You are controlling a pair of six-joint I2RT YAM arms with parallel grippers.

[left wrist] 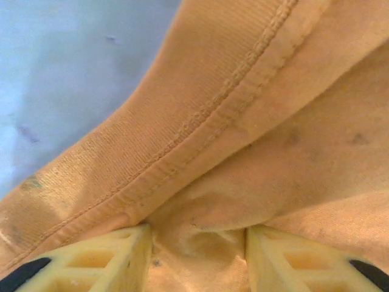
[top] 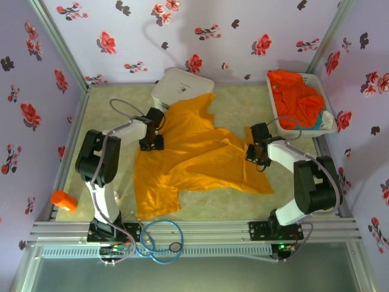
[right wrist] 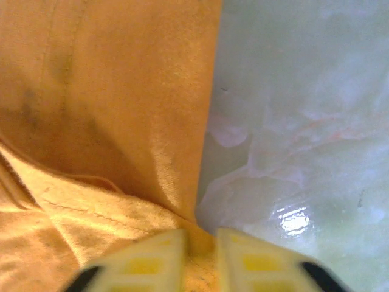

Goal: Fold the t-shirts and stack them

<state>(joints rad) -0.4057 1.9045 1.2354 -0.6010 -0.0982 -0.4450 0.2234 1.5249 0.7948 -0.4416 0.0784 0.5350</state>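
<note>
The golden yellow-orange t-shirt lies crumpled and partly spread across the middle of the table. My left gripper is at the shirt's left edge. In the left wrist view the left gripper is open, its yellow fingers wide apart with loose cloth bulging between them below a ribbed hem. My right gripper is at the shirt's right edge. In the right wrist view the right gripper is shut, pinching the shirt's edge. The red-orange t-shirt is bunched in a white basket.
A white rounded hard case stands at the back, touching the yellow shirt's top corner. A small orange cylinder lies at the near left edge. Floral walls enclose the table on three sides. Bare tabletop shows right of the shirt.
</note>
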